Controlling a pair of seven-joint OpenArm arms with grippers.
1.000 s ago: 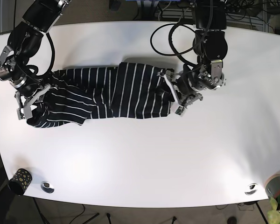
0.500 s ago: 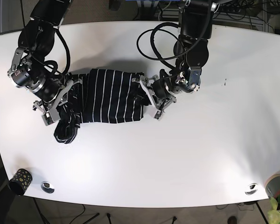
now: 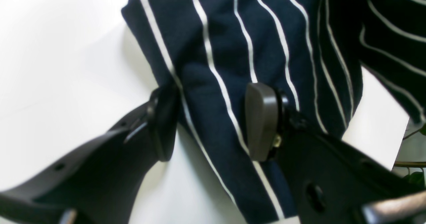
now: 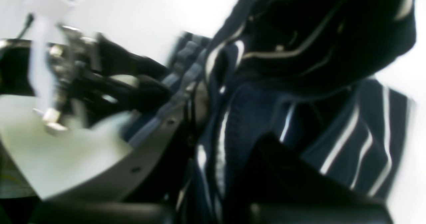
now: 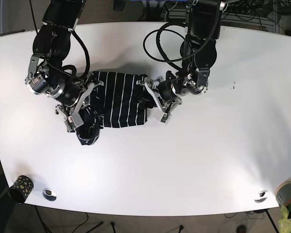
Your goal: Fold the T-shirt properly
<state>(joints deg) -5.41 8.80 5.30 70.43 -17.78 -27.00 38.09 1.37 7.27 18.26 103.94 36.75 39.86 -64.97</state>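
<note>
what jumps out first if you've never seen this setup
The navy striped T-shirt, bunched left of centre on the white table, catches the eye first. Both arms meet on it: the left gripper is on its right edge with its fingers apart, and the right gripper is at the crumpled left end, its grip blurred in the wrist view. A small dotted cup sits at the near left corner.

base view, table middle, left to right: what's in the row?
Right gripper on the shirt's left end → navy white-striped T-shirt → left gripper on its right edge → bare white tabletop.
</note>
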